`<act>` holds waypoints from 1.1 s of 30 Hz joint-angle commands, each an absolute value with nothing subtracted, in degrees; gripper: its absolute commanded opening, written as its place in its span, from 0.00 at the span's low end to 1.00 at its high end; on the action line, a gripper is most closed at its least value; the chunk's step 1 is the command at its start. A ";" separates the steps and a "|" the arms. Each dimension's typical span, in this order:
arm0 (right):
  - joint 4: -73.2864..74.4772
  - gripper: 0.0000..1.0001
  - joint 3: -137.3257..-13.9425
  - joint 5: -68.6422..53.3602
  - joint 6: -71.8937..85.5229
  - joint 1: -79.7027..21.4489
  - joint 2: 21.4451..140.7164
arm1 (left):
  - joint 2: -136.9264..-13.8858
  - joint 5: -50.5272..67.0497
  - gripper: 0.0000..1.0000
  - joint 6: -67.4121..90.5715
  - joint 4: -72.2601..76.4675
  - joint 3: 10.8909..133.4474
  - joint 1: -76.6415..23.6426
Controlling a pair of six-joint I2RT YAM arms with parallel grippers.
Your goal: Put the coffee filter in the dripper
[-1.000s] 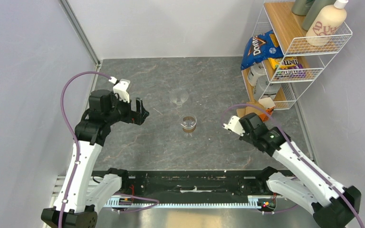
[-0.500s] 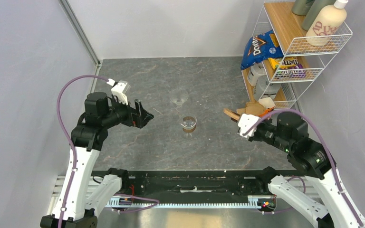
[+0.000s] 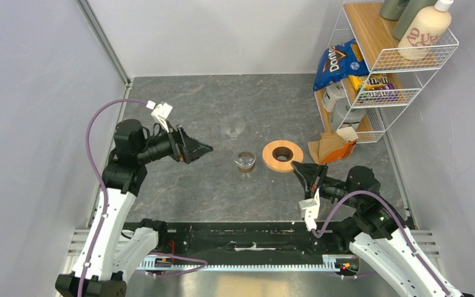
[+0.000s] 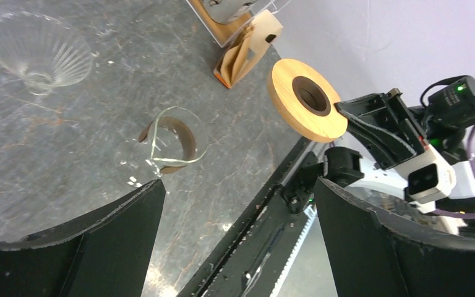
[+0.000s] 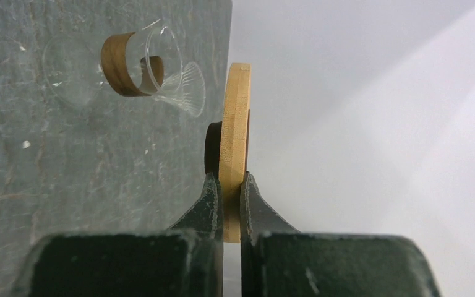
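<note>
Tan paper coffee filter point(image 3: 325, 147) sits untouched; your right jaws clamp the orange-brown wooden ring point(image 3: 271, 156) aloft, left jaws gaping wide.

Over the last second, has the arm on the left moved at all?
Yes. The left gripper, jaws open, has slid rightward in the top view, closer to the small glass cup, which stayed put.

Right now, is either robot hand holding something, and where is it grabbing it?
The right gripper pinches the wooden ring by its rim, a finger on each flat face. The left gripper is open, empty.
</note>
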State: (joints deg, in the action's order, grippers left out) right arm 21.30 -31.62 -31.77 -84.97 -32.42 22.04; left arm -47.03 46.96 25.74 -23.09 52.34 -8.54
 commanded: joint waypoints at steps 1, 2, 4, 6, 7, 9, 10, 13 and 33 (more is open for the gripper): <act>7.33 0.00 -32.42 -34.98 -90.34 -33.40 24.16 | -51.46 52.11 0.97 32.13 -12.90 52.01 -10.16; 6.14 0.00 -33.20 -34.23 -87.37 -34.00 25.19 | -52.26 52.06 0.97 32.10 -11.91 52.09 -11.10; 5.82 0.00 -35.66 -30.41 -82.05 -36.26 28.16 | -53.61 51.20 0.97 31.44 -11.39 52.89 -12.61; 4.15 0.00 -36.96 -25.66 -78.22 -39.00 30.46 | -54.69 50.54 0.97 31.45 -10.97 53.75 -13.34; 4.68 0.00 -37.69 -25.63 -77.44 -39.71 31.16 | -55.13 50.47 0.97 31.82 -10.23 53.87 -13.59; 4.80 0.00 -36.87 -27.41 -79.72 -40.75 31.30 | -55.87 50.41 0.97 32.47 -8.86 53.88 -14.56; 2.57 0.00 -35.33 -27.75 -81.31 -41.73 31.38 | -56.41 50.29 0.97 32.77 -8.20 53.78 -15.32; -2.50 0.00 -31.73 -26.23 -86.78 -44.84 32.38 | -58.33 50.77 0.96 34.22 -6.89 52.85 -17.56; -10.14 0.00 -25.50 -21.77 -97.61 -54.19 34.22 | -62.20 55.94 0.74 47.46 8.18 44.93 -20.69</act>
